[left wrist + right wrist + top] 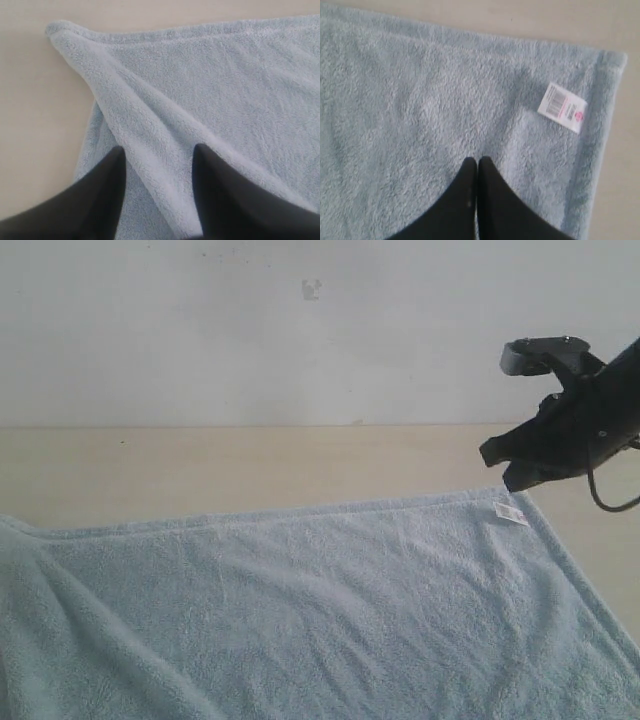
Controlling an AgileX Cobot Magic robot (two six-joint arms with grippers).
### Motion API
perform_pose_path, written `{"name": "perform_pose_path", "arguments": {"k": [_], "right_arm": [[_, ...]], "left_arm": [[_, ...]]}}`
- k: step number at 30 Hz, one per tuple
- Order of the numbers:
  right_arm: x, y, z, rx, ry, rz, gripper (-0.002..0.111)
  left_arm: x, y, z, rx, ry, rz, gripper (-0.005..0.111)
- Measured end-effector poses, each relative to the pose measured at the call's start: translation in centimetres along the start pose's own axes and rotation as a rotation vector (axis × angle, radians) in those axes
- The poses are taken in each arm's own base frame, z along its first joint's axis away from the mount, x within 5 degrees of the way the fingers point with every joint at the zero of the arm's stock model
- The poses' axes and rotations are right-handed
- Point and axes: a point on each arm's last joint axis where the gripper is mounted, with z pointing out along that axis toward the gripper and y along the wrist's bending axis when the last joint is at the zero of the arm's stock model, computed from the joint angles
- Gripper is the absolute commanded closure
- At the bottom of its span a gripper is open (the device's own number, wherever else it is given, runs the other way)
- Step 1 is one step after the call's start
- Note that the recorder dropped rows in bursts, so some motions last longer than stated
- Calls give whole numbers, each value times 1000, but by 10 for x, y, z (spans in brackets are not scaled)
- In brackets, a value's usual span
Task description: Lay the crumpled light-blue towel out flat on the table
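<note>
So the towel (pixel 320 610) is lying mostly opened out on the table (pixel 200 470), with its far hem running roughly along the wall (pixel 200 330) side and a strip of bare tabletop showing behind it. In the exterior view the near part is running off the bottom of the frame, so I'm not seeing the whole thing. The right half is looking pretty smooth. The left half is showing a few long soft ridges slanting down toward the bottom middle of that view.

The right gripper (pixel 500 468) is hovering just above the far right corner of the towel, right beside the little white label (pixel 511 512). In the right wrist view its fingers (pixel 465 190) are pressing tight together with nothing between them, pointing down at flat cloth near the barcode tag.

The left gripper (pixel 159 150) isn't showing up in the exterior view at all. In the left wrist view its two dark fingers are standing apart, and a thick raised fold is running from the towel's rounded corner (pixel 57 27) straight between them. Honestly I can't tell whether they're actually pinching that fold or just straddling it. Bare table is showing beside that corner.
</note>
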Motion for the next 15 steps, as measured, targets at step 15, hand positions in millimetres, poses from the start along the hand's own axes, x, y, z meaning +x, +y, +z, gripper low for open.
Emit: {"name": "perform_pose_path", "arguments": {"k": [15], "right_arm": [[-16,-26,87,-12,-10,31,108]], "left_arm": [[10,1,12,3,-30,17,103]]}}
